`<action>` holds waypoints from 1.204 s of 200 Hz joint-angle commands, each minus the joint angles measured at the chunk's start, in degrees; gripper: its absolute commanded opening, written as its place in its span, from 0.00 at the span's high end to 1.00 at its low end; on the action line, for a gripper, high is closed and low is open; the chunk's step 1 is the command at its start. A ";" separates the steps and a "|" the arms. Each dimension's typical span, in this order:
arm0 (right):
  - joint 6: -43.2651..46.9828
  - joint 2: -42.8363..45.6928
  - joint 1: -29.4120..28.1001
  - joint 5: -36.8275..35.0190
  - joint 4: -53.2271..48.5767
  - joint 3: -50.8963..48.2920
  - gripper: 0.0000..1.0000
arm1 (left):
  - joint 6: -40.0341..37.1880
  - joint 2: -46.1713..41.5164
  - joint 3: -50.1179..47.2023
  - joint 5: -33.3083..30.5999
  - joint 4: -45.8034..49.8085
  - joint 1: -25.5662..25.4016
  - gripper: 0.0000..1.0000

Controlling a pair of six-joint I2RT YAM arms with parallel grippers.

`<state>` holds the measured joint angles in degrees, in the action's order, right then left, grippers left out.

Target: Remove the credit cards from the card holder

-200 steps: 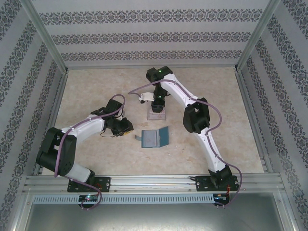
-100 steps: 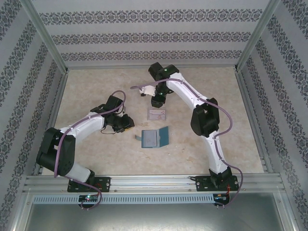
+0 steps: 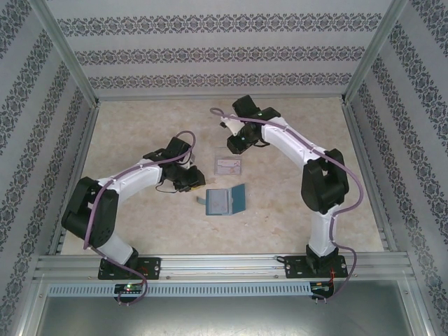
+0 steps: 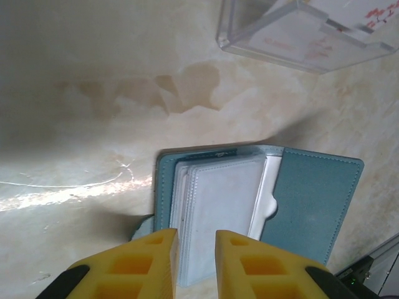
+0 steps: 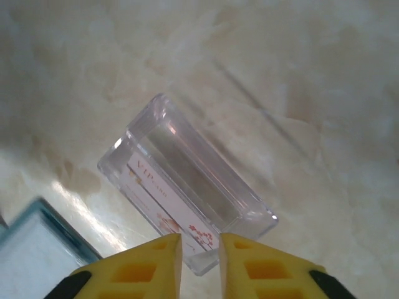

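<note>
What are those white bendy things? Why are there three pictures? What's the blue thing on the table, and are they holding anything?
Those are two robot arms, the left arm and the right arm, bolted to the near edge of a table. The big picture comes from a camera fixed above and behind them. The other two come from a small camera on each wrist, which is why yellow jaws show at the bottom of each. On the table lies a teal card holder, open like a book, with clear pockets inside. A little apart from it sits a clear plastic tray with a pale printed card in it. The left jaws hang close by the card holder and the right jaws near the tray. Both pairs stand slightly apart and hold nothing.
</note>
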<state>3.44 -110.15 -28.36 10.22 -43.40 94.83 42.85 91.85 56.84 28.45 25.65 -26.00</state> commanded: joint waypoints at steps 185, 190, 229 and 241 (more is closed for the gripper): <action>-44.22 9.93 -7.11 14.58 18.36 -27.98 0.84 | -1.13 6.31 0.41 -4.22 3.66 -6.98 0.95; -44.59 9.97 -7.39 14.56 18.64 -28.39 0.84 | -1.27 6.53 0.38 -4.26 3.66 -6.96 0.95; -46.50 9.69 -9.60 14.13 18.65 -29.48 0.85 | -1.53 7.24 -1.21 -4.11 2.56 -6.96 0.96; -47.15 9.64 -10.23 14.03 19.09 -30.00 0.85 | -1.74 7.45 -1.48 -4.57 2.56 -6.96 0.96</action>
<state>-41.08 -102.02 -37.32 24.12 -25.71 66.13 42.44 98.04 56.45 25.19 27.20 -32.29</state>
